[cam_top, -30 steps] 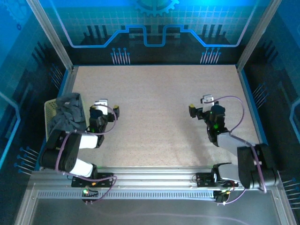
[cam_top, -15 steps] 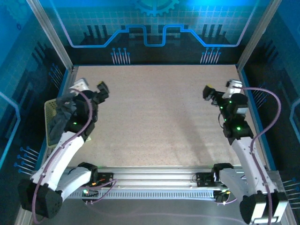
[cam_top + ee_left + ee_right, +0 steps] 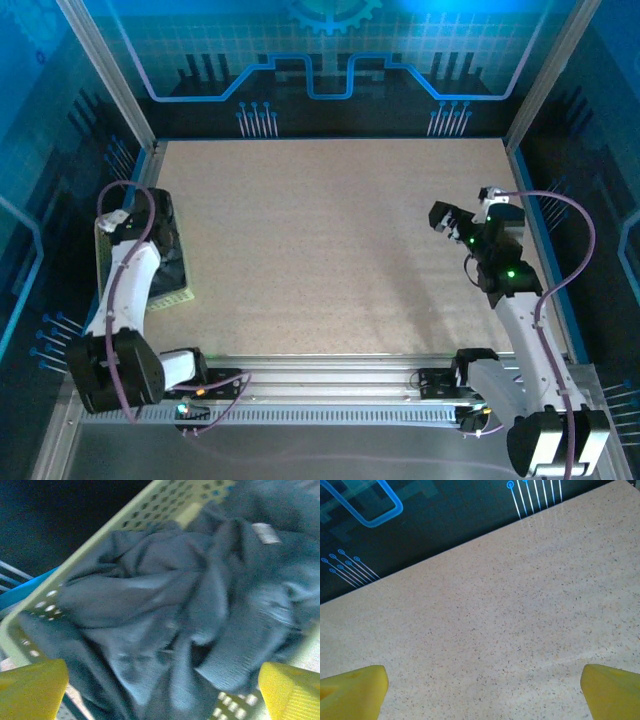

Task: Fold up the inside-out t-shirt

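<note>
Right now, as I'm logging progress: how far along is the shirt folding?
Nothing is folded yet: the t-shirt lies bunched in the basket. In hand: the left gripper hangs open over it, not gripping; the right gripper is open above the table. Left: lift it out, spread it, fold it.

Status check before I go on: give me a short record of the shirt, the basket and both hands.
t-shirt: crumpled in the basket, not yet folded
basket: at the left edge of the table
left hand: open, just above the t-shirt, holding nothing
right hand: open, over bare table on the right side, holding nothing
</note>
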`<act>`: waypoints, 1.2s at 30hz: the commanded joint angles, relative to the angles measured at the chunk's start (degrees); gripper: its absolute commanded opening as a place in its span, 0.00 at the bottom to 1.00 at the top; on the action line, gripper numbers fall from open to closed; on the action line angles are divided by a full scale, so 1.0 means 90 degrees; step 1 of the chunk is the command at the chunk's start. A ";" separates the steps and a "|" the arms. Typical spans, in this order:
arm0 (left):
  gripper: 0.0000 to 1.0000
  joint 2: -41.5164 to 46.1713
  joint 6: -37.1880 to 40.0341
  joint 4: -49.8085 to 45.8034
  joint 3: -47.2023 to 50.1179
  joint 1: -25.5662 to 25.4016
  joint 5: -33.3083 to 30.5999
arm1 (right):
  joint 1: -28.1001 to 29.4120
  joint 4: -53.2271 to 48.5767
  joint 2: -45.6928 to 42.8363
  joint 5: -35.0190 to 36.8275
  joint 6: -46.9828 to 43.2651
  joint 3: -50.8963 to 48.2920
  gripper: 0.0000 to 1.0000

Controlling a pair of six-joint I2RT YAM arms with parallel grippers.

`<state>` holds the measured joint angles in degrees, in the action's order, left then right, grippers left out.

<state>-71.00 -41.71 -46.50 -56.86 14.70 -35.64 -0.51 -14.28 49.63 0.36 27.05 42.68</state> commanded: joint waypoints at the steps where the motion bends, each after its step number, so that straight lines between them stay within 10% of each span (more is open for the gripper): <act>1: 0.99 -0.0411 -0.0251 -0.0313 -0.0086 0.0668 0.0705 | 0.0072 -0.0200 -0.0064 -0.0070 0.0172 -0.0142 1.00; 10: 0.90 -0.1320 0.0126 0.0436 0.0174 0.0917 0.1847 | 0.0208 -0.0162 -0.0094 -0.0176 0.0266 -0.0113 1.00; 22: 0.00 -0.0054 0.0259 0.0634 -0.0541 0.1269 0.2662 | 0.0242 -0.0360 -0.0148 -0.0177 0.0256 0.0013 1.00; 36: 0.00 0.0721 0.1524 0.0580 -0.4981 -0.1097 0.2888 | 0.0312 -0.0648 0.0052 -0.0070 0.0256 0.0307 1.00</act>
<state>-63.11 -32.25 -42.72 -94.32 9.98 -12.60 1.28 -18.85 50.02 -0.58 28.75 43.16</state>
